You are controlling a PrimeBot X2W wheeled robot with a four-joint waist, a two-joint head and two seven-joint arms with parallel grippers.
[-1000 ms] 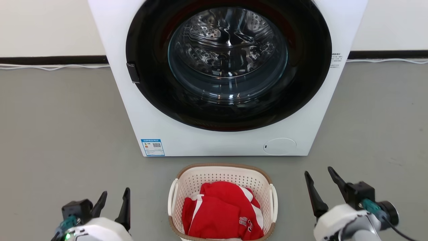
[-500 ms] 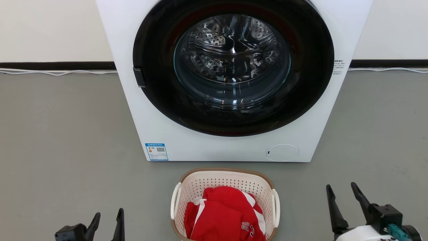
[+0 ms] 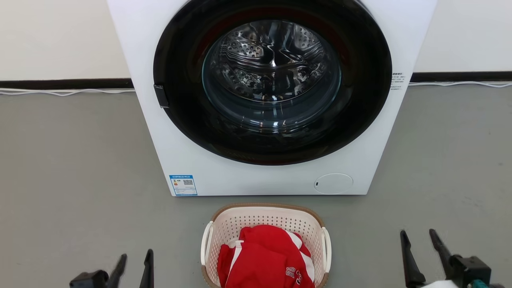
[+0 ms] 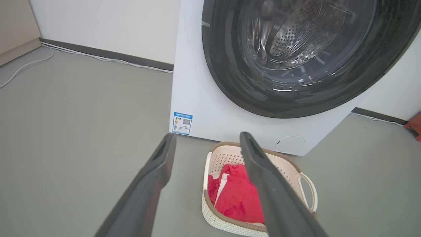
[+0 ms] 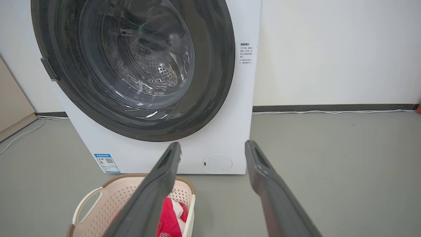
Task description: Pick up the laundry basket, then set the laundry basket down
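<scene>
Our basket (image 3: pixel 266 215) sits on the floor (image 3: pixel 80 180) at bottom centre, just below the washer (image 3: pixel 256 178), with a red garment (image 3: pixel 262 258) inside. The left claw (image 3: pixel 137 255) at lower left and right claw (image 3: pixel 417 232) at lower right gape open, empty, well apart from it. We fear uneven grips would tilt it, spilling the garment, or shove it against the washer.

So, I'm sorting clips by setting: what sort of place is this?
Probably a laundry area in a bare room: a front-loading washer against the wall, and a laundry basket holding a red garment on grey floor.
</scene>
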